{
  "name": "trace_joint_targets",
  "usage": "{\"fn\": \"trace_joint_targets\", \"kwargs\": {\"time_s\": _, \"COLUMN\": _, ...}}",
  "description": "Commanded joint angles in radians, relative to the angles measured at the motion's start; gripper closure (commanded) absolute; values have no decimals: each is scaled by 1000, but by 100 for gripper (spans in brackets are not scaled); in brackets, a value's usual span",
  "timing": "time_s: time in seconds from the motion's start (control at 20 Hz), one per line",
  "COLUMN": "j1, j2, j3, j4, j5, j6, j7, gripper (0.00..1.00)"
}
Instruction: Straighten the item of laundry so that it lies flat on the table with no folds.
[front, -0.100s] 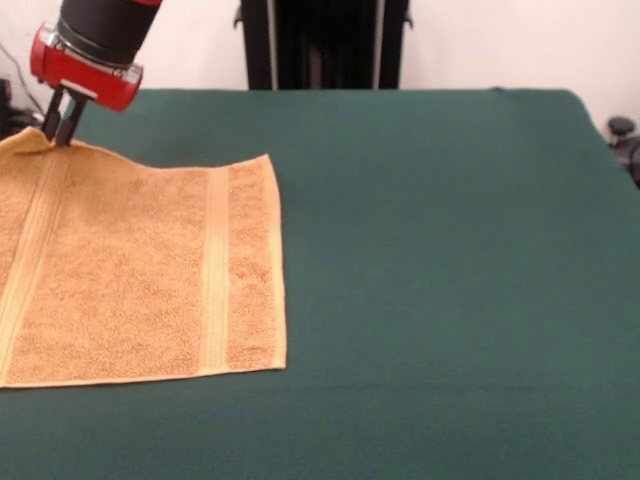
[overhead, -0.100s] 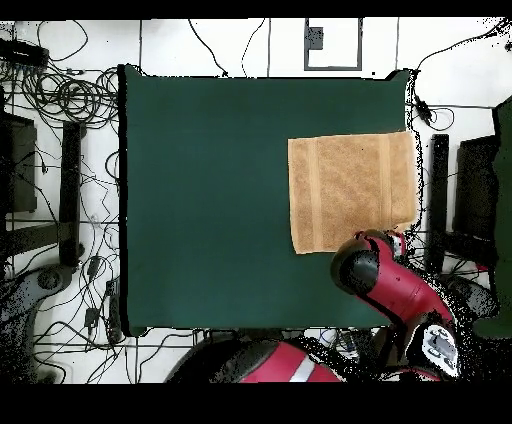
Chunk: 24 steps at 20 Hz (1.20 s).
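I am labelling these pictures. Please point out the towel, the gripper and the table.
towel (front, -0.100s: 130, 280): front view, on the terry middle between the two woven bands.
gripper (front, -0.100s: 60, 128): front view, between the dark fingertips at the towel's far edge.
table (overhead, -0.100s: 210, 190): overhead view, on bare green cloth beside the towel.

Tangled black cables (overhead, -0.100s: 70, 95) coiled on white tiled floor (overhead, -0.100s: 230, 45), one side of the overhead view. Dark upright frame with pale vertical rails (front, -0.100s: 322, 44) against a plain white wall (front, -0.100s: 500, 45). Small grey-framed square panel (overhead, -0.100s: 332, 43) on the floor. Black stand (overhead, -0.100s: 438, 200) opposite side.
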<state>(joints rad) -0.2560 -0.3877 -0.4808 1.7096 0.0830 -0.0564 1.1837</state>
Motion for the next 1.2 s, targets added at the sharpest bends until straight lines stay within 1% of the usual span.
{"fn": "trace_joint_targets", "kwargs": {"time_s": 0.05, "j1": 47, "j2": 93, "j3": 19, "j4": 40, "j5": 84, "j6": 82, "j7": 279, "gripper": 100}}
{"fn": "trace_joint_targets", "kwargs": {"time_s": 0.4, "j1": 41, "j2": 103, "j3": 29, "j4": 27, "j5": 98, "j6": 97, "j7": 260, "gripper": 100}}
{"fn": "trace_joint_targets", "kwargs": {"time_s": 0.6, "j1": 63, "j2": 122, "j3": 0, "j4": 4, "j5": 103, "j6": 163, "j7": 239, "gripper": 100}}
{"fn": "trace_joint_targets", "kwargs": {"time_s": 1.05, "j1": 95, "j2": 150, "j3": -40, "j4": -17, "j5": 112, "j6": 196, "j7": 236, "gripper": 100}}
{"fn": "trace_joint_targets", "kwargs": {"time_s": 1.1, "j1": 97, "j2": 151, "j3": -42, "j4": -18, "j5": 112, "j6": 198, "j7": 236, "gripper": 0}}
{"fn": "trace_joint_targets", "kwargs": {"time_s": 1.2, "j1": 98, "j2": 153, "j3": -45, "j4": -20, "j5": 110, "j6": 201, "j7": 234, "gripper": 0}}
